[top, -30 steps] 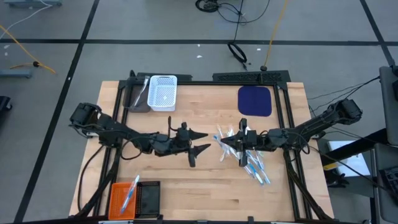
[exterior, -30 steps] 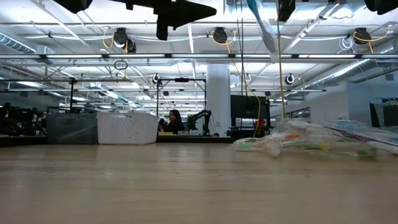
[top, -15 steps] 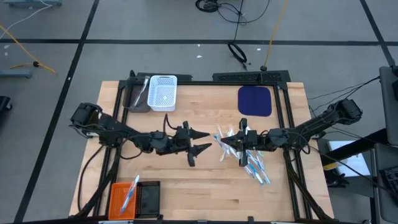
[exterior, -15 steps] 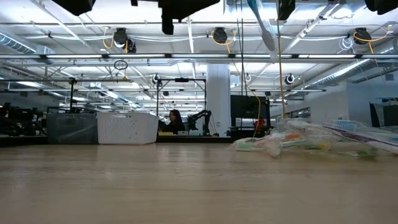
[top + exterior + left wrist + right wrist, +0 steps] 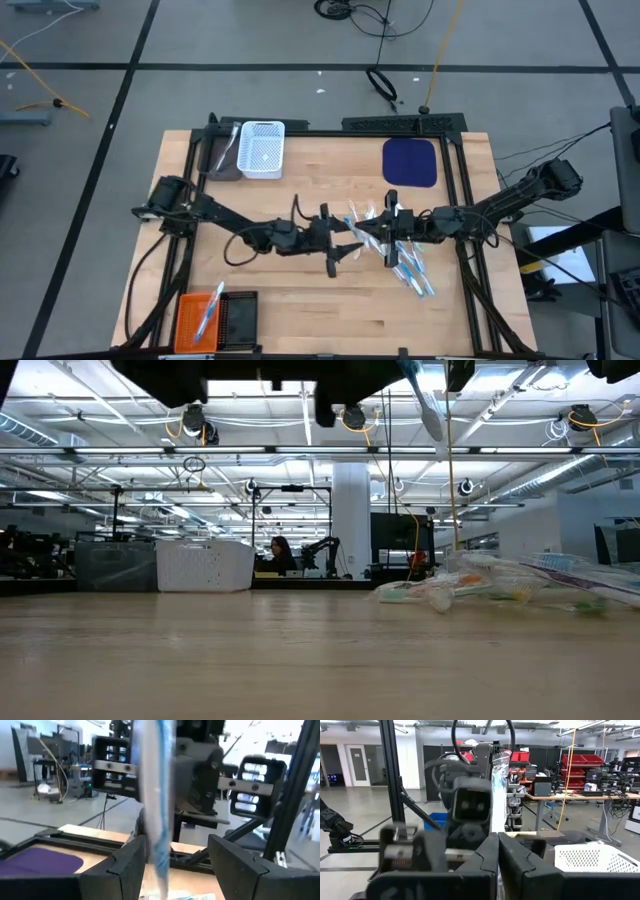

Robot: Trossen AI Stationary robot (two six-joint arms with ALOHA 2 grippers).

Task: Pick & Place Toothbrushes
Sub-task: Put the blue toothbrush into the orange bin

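upright toothbrush [image 5: 496, 795] in right gripper [image 5: 497, 851]

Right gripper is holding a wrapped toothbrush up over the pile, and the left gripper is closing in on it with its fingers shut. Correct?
Not quite: the left gripper is open. The left wrist view shows its fingers spread either side of the toothbrush. The rest holds: the right gripper is shut on the toothbrush, above the pile.

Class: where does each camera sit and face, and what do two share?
High: overhead, facing down on wooden table; both arms show.
Low: tabletop height, facing across to white plastic basket; arms at top.
Left wrist: behind open left tool, facing right arm.
Right wrist: behind right tool, facing left arm.
Both wrists share the wrapped blue toothbrush.
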